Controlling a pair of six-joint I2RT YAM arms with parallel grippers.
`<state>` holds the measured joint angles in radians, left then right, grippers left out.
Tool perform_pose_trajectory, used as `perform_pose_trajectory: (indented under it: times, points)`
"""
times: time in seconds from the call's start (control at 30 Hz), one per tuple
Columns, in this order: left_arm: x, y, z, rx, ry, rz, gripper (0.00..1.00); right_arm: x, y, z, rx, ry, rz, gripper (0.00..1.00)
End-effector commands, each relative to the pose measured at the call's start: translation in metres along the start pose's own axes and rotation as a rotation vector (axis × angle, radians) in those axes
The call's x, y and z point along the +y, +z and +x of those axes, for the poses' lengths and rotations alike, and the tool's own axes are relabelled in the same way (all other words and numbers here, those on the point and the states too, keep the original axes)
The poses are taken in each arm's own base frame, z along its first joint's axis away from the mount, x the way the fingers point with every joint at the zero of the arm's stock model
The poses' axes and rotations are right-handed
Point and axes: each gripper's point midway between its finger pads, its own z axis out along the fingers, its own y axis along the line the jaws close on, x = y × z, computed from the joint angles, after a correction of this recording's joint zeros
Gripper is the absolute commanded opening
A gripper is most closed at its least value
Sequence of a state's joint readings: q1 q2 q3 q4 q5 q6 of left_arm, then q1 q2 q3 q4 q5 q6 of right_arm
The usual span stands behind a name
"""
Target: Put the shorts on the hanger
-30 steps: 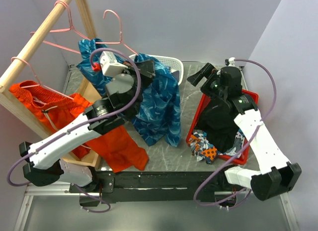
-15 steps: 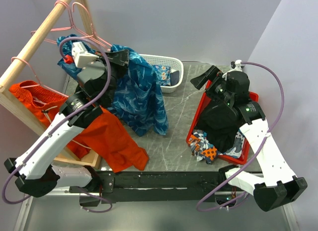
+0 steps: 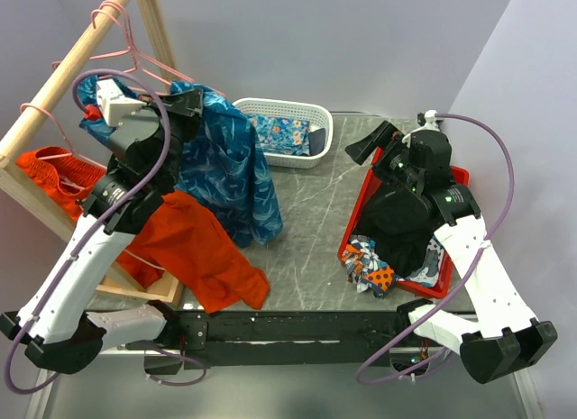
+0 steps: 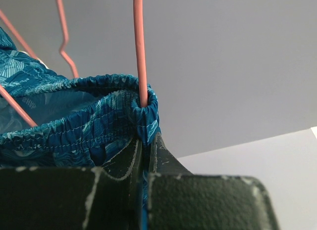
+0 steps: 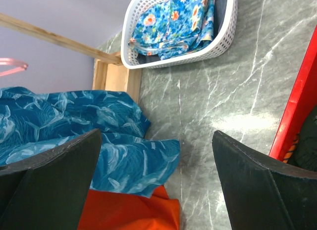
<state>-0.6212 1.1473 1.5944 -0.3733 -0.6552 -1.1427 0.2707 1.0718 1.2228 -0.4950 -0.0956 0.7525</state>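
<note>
The shorts [image 3: 230, 167], blue with a turquoise leaf print, hang from the hanger [image 3: 149, 69], a thin pink wire one held up close to the wooden rack pole [image 3: 63, 68]. My left gripper [image 3: 185, 104] is shut on the shorts' waistband. In the left wrist view the hanger wire [image 4: 138, 52] runs down into the gathered waistband [image 4: 99, 116] just above my left gripper [image 4: 145, 141]. My right gripper [image 3: 370, 141] is open and empty above the table. In the right wrist view the shorts' hem [image 5: 74, 126] shows at the left.
Orange shorts [image 3: 198, 252] hang from another pink hanger at the left and also show in the right wrist view [image 5: 124, 210]. A white basket [image 3: 317, 122] holds a folded flowered cloth [image 5: 173, 17]. A red tray [image 3: 455, 177] of clothes lies under the right arm.
My left arm has swung left and back toward the rack pole, carrying the hanger and shorts with it. The shorts' hem has dragged left off the table's middle. The right arm barely moved.
</note>
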Motion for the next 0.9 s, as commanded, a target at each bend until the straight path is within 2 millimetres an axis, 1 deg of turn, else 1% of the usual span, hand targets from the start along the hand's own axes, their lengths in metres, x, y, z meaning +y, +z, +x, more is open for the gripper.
perform_pose_trajectory:
  times: [0.0, 0.13, 0.23, 0.47, 0.67, 0.83, 0.87]
  points:
    - [-0.012, -0.009, -0.023, -0.037, -0.051, 0.053, 0.01, 0.004, -0.004, -0.005, -0.021, -0.023, -0.021, 1.00]
    - [-0.006, -0.009, -0.031, -0.068, -0.057, 0.030, 0.01, 0.005, -0.004, -0.005, -0.019, -0.023, -0.024, 1.00]
    - [-0.002, -0.012, -0.042, -0.107, -0.061, 0.020, 0.01, 0.004, -0.003, -0.004, -0.016, -0.023, -0.025, 1.00]
    - [0.009, -0.016, -0.058, -0.174, -0.065, -0.018, 0.01, 0.003, -0.001, -0.002, -0.007, -0.027, -0.022, 1.00]
    - [0.020, -0.018, -0.066, -0.212, -0.066, -0.047, 0.01, 0.002, -0.002, 0.000, -0.001, -0.030, -0.021, 1.00]
    - [0.034, -0.016, -0.067, -0.228, -0.051, -0.087, 0.01, 0.003, -0.004, -0.001, -0.002, -0.030, -0.025, 1.00]
    - [0.037, -0.016, -0.064, -0.225, -0.049, -0.093, 0.01, 0.003, -0.004, 0.000, 0.000, -0.030, -0.025, 1.00]
